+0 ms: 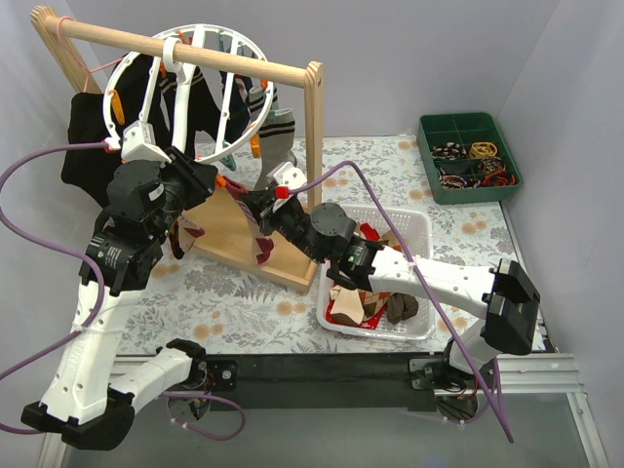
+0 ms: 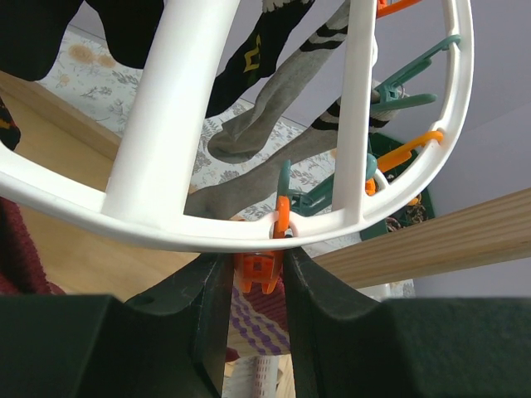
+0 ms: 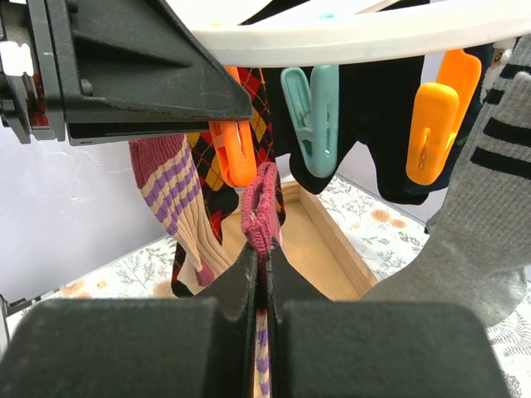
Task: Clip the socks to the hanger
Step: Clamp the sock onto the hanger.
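The white ring hanger (image 1: 146, 68) hangs from the wooden rail. Its rim fills the left wrist view (image 2: 166, 224). My left gripper (image 1: 220, 183) is shut on an orange clothespin (image 2: 259, 269) just under the rim (image 3: 232, 153). My right gripper (image 1: 261, 207) is shut on the cuff of a maroon sock with purple stripes (image 3: 264, 207), held right below and beside that pin; the sock also shows in the left wrist view (image 2: 253, 319). Another maroon striped sock (image 3: 170, 191) and a diamond-patterned sock (image 3: 211, 186) hang clipped nearby. More socks lie in the white basket (image 1: 419, 229).
A teal clothespin (image 3: 314, 112) and another orange one (image 3: 436, 116) dangle to the right. A grey striped sock (image 3: 477, 232) and dark socks hang from the ring. The wooden stand base (image 1: 229, 239) lies beneath. A green tray (image 1: 468, 156) sits at the back right.
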You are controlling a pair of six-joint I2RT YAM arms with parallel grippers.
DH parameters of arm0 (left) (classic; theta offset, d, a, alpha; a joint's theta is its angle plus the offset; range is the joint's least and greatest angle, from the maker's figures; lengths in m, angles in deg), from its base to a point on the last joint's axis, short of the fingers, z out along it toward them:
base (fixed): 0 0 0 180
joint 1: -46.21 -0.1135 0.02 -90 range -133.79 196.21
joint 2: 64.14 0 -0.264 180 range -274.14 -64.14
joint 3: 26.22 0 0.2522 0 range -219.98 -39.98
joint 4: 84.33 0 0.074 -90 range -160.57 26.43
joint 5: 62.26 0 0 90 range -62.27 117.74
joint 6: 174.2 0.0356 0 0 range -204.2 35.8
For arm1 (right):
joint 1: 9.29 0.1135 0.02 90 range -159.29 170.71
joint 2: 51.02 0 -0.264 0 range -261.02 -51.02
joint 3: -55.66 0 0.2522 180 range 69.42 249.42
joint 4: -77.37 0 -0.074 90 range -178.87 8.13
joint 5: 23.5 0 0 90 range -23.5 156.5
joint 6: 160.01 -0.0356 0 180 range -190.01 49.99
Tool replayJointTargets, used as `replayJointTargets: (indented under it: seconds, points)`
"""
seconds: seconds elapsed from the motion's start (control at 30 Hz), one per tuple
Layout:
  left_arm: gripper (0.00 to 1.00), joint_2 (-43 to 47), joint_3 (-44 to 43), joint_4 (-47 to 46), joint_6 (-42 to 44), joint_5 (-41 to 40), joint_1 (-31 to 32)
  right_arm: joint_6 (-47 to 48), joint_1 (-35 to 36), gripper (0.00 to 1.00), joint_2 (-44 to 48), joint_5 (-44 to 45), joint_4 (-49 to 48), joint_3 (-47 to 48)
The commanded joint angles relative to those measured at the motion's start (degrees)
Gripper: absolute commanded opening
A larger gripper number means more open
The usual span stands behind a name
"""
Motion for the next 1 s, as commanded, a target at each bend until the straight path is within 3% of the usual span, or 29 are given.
replayJointTargets:
  seconds: [0.0, 0.97]
  points:
    - [0.00, 1.14, -1.61, -3.62, -0.84, -2.45, -0.23, -0.64, 0.52, 0.01, 0.04, 1.60, -4.34, 0.07]
    - [0.00, 0.88, -0.47, -4.67, -1.81, -2.71, -0.23, -0.55, 0.61, 0.01, -0.05, 1.60, -4.69, 0.59]
